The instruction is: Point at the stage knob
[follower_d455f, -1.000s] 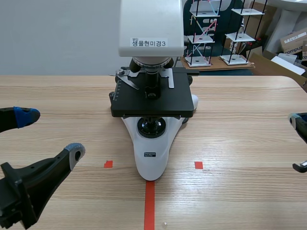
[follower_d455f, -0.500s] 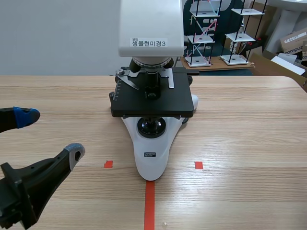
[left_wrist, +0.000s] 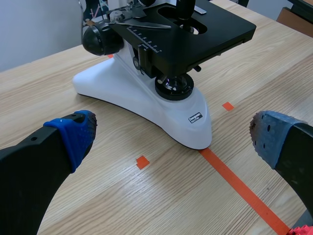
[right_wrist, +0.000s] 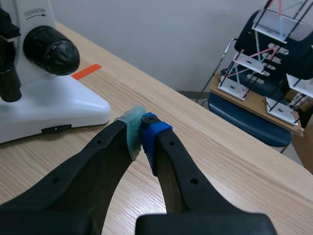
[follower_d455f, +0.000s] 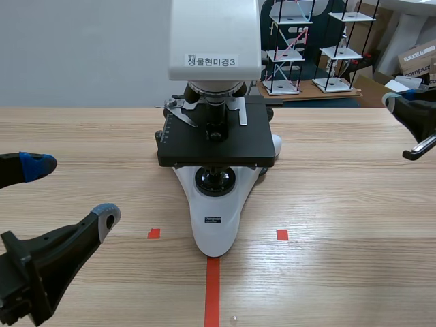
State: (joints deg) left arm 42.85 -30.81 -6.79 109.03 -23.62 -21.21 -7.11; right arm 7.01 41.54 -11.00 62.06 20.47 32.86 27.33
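The microscope (follower_d455f: 216,170) stands mid-table, with a white base and a black stage (follower_d455f: 216,139). Ahead of my right gripper (right_wrist: 142,131), whose pads meet on nothing, are the large black focus knob (right_wrist: 51,49) and a slim black stage knob (right_wrist: 7,78) hanging below the stage. In the scene view the right gripper (follower_d455f: 395,103) hovers at the far right, well clear of the microscope. My left gripper (follower_d455f: 68,192) stands open at the near left with nothing between its fingers. In its wrist view the left gripper (left_wrist: 171,137) faces the microscope's base (left_wrist: 146,98).
Behind the table stand a chair and wire model racks (follower_d455f: 294,41) on a low shelf (follower_d455f: 306,88). Cardboard boxes (follower_d455f: 417,58) sit at the back right. Orange-red tape marks (follower_d455f: 212,289) run along the table's near side.
The right gripper was low at the right edge a second ago, left the scene view, and now stands higher and farther back at the right. The left arm has kept still.
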